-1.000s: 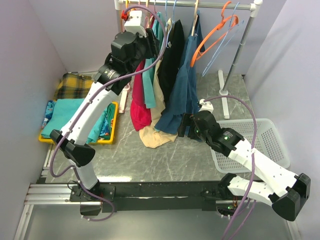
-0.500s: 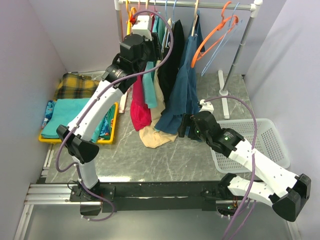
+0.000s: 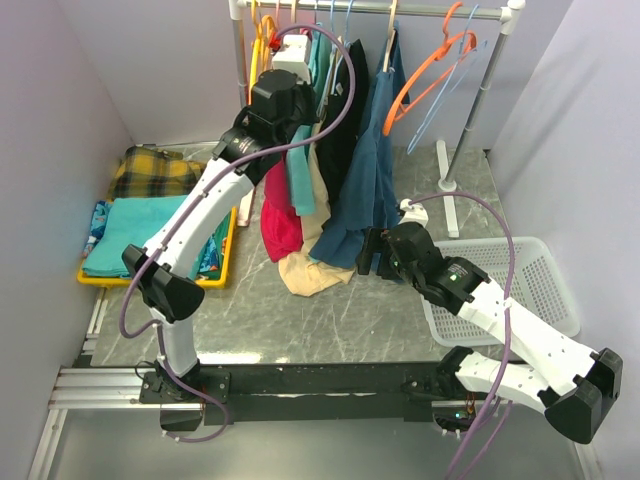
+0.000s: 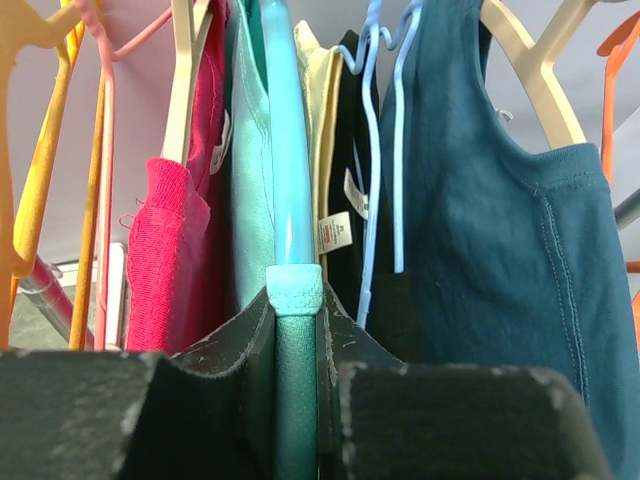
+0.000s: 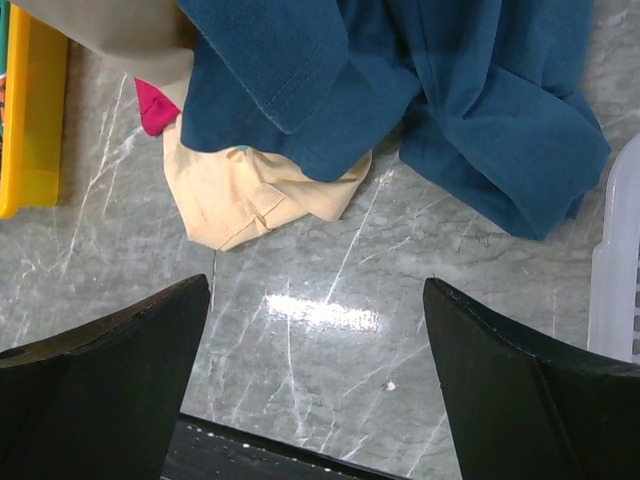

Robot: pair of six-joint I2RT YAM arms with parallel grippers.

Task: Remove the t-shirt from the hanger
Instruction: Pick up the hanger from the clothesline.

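A teal t-shirt (image 3: 298,175) hangs on a light-blue hanger (image 4: 290,190) among several garments on the rail (image 3: 400,10). In the left wrist view the shirt's teal cloth (image 4: 250,150) lies just left of the hanger's arm. My left gripper (image 4: 297,335) is raised to the rail (image 3: 300,72) and is shut on that hanger's arm, with both jaws pressed against it. My right gripper (image 5: 320,340) hangs low over the marble floor with its jaws wide open and nothing between them. It sits just below the hem of a dark blue top (image 5: 420,80) (image 3: 368,255).
Red (image 4: 170,240), cream (image 4: 320,110), black (image 4: 350,150) and dark blue (image 4: 500,250) garments crowd the hanger. Empty orange hangers (image 3: 430,65) hang to the right. A white basket (image 3: 535,290) stands at right, and a yellow tray (image 3: 225,250) of folded clothes at left.
My left arm has moved down a little at the rail, and its jaws have closed on the light-blue hanger. The right arm has not moved.
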